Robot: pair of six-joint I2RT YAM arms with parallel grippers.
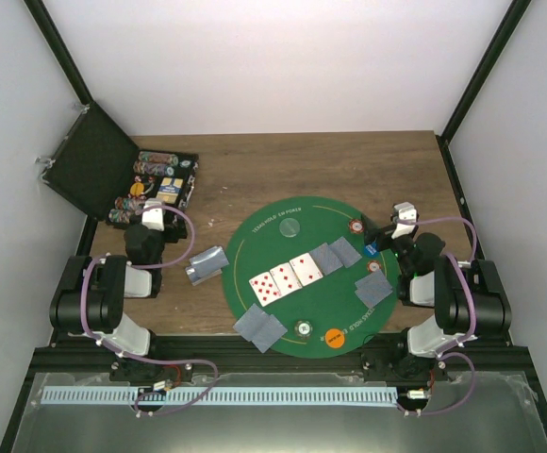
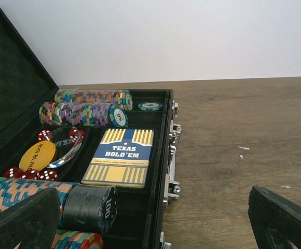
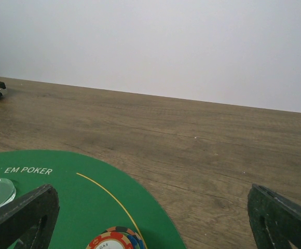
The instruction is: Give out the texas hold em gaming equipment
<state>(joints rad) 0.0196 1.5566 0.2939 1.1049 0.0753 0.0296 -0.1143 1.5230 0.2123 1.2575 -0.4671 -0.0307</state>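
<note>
Three face-up cards [image 1: 286, 277] lie on the green mat [image 1: 255, 241].

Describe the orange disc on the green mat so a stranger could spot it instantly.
Start at the round green mat in the middle of the wooden table. Its near edge, right of centre, holds the orange disc. It is bright orange, unlike the darker chip just to its left.

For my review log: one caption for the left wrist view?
Open left hand facing the open case: chip rows, card box, red dice.
</note>
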